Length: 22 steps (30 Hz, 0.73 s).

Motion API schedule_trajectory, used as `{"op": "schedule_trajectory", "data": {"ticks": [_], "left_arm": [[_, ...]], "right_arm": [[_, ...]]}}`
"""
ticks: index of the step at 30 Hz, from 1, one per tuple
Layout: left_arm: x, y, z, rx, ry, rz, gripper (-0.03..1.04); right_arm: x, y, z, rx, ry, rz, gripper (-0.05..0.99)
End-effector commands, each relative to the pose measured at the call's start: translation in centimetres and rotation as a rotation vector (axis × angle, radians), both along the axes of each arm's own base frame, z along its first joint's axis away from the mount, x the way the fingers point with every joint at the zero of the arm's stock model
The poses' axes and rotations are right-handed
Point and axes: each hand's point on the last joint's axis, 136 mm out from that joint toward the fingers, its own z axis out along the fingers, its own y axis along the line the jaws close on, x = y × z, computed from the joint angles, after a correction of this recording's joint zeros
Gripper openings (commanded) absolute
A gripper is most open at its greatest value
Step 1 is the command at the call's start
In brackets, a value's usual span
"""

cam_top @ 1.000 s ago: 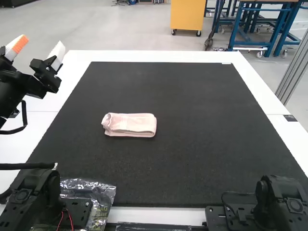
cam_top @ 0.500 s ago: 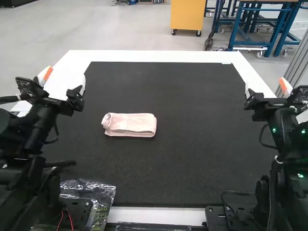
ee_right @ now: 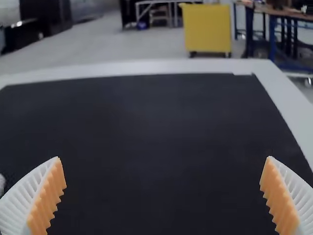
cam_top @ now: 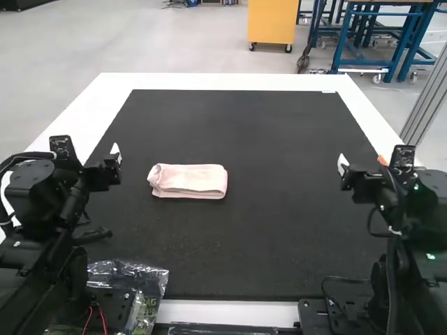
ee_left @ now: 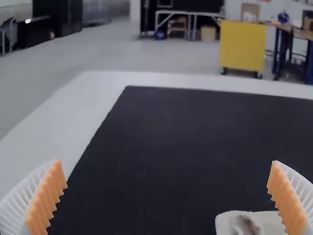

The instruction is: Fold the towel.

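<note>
The pink towel [cam_top: 187, 181] lies on the black mat left of its middle, folded into a small thick rectangle. In the left wrist view one end of the towel [ee_left: 252, 223] shows. At the high view's left, my left gripper [cam_top: 89, 155] hangs apart from the towel; its ribbed fingers stand wide open with nothing between them in the left wrist view, left gripper [ee_left: 167, 196]. Over the mat's right side my right gripper [cam_top: 363, 166] is well away from the towel, and in the right wrist view the right gripper [ee_right: 163, 193] is spread open and holds nothing.
The black mat [cam_top: 265, 244] covers most of the white table [cam_top: 223, 82]. A clear plastic bag [cam_top: 143, 279] lies at the near edge beside the left arm's base.
The left arm has swung in from the far left and drawn back toward its base. The right arm has come into view and moved a little inward and nearer. The towel lies unchanged.
</note>
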Motion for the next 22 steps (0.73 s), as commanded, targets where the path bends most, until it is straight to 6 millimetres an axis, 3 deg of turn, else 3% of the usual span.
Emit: {"op": "schedule_trajectory", "data": {"ticks": [1, 22], "left_arm": [[0.03, -0.01, 0.02, 0.022, -0.003, -0.002, 0.97], [0.08, -0.35, -0.24, 0.038, 0.008, -0.022, 0.97]], "right_arm": [[0.0, -0.9, -0.96, -0.115, 0.019, -0.036, 0.91], [-0.06, -0.74, -1.32, -0.141, 0.03, -0.024, 0.91]]}}
